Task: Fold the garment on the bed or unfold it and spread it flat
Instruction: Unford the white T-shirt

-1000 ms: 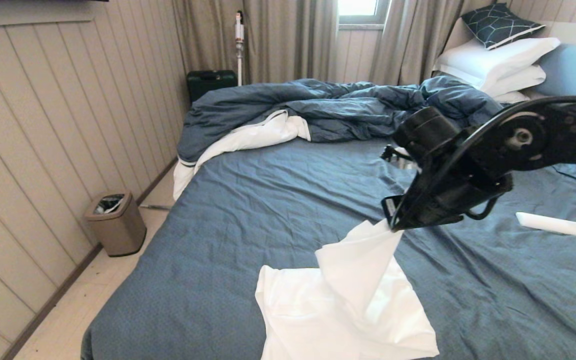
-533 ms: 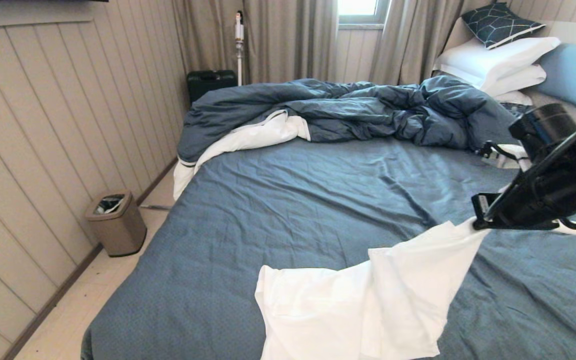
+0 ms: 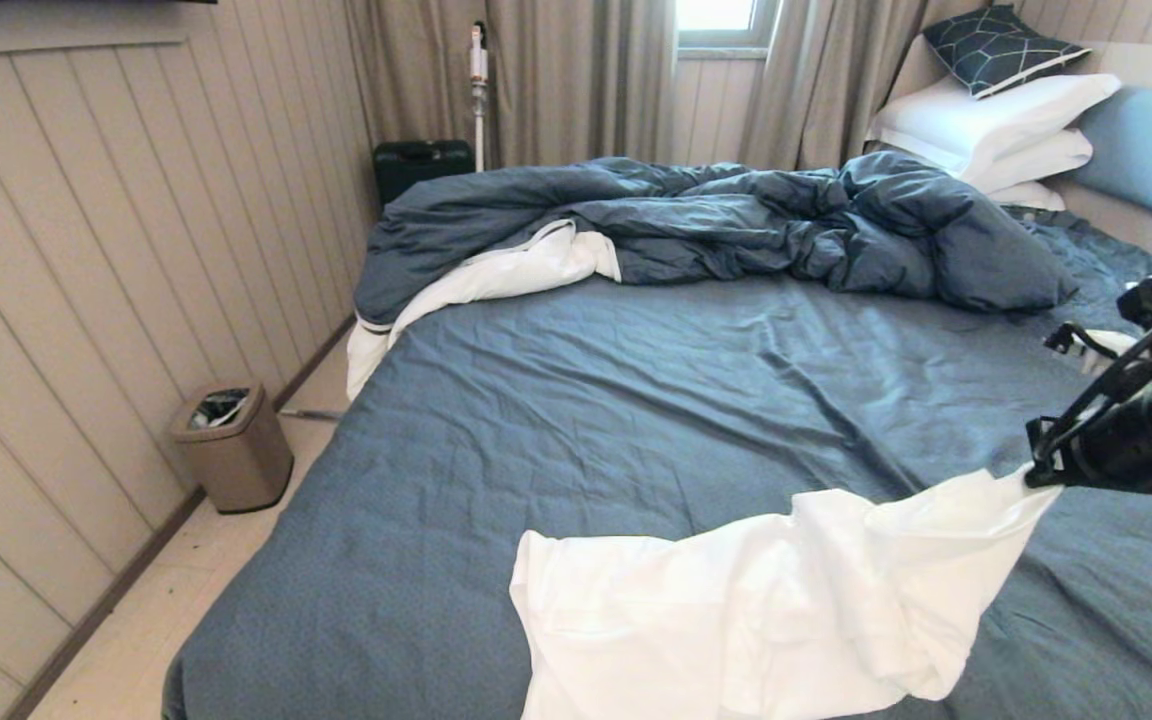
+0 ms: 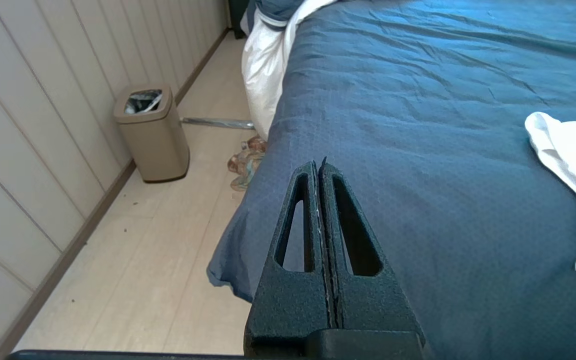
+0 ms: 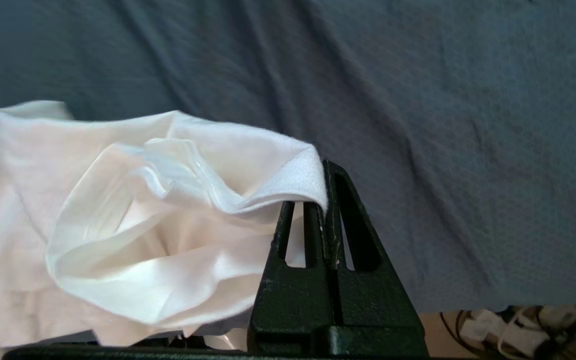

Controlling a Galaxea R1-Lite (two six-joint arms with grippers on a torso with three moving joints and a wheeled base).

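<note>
The right pincer (image 3: 1036, 478) is clamped on a corner of the white garment (image 3: 736, 620), holding that corner raised above the bed (image 3: 636, 400) toward its right side. The garment lies near the bed's front edge, its long axis running left to right, rising to the gripped corner. The left pincer (image 4: 320, 167), fingers pressed together with nothing between, hovers over the bed's left front corner.

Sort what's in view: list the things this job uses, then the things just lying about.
In use:
white garment
bed
right gripper, shut on the garment's edge

Lying about:
duvet
pillows
bin
left gripper, shut, idle over the bed's edge
</note>
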